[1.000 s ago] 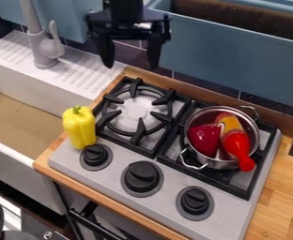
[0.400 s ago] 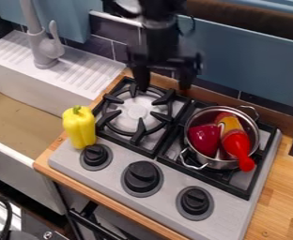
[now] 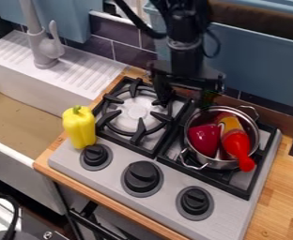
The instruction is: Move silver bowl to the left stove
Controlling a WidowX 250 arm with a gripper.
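Wooden counter (image 3: 281, 187), toy-kitchen setup, dark tile wall (image 3: 99, 47) and blue panels (image 3: 252, 61) behind. Black hand (image 3: 185, 99) hangs over back edge of the stove (image 3: 168, 190), between left burner and silver bowl, fingers spread, gap between the tips.

Silver bowl (image 3: 213, 164), pot-like with two loop handles, sits upright on the right burner (image 3: 237, 185), in front of and to the right of the hand. Inside it: dark red rounded item (image 3: 204, 139) on the left side, red bottle (image 3: 238, 146) on the right, leaning, narrow end sticking out past the front rim. Bottle has a yellow-orange patch (image 3: 229, 123), maybe a label; any print on it too small to tell.

Left burner (image 3: 136, 110), black grate with prongs around a ring, silvery plate under it, to the left of the bowl.

Three black knobs along stove front: left knob (image 3: 96, 156), middle knob (image 3: 142, 178), right knob (image 3: 195, 201). Markings on them too small to tell.

Yellow pepper (image 3: 79, 129), green stem up, stands upright at the stove's left edge, just beside left knob.

Farther left, white sink (image 3: 33, 96) with ribbed drainboard, grey faucet (image 3: 41, 49) at its back. Black bar handle (image 3: 99, 227) below the stove front. Black cable (image 3: 14, 213) at lower left corner.
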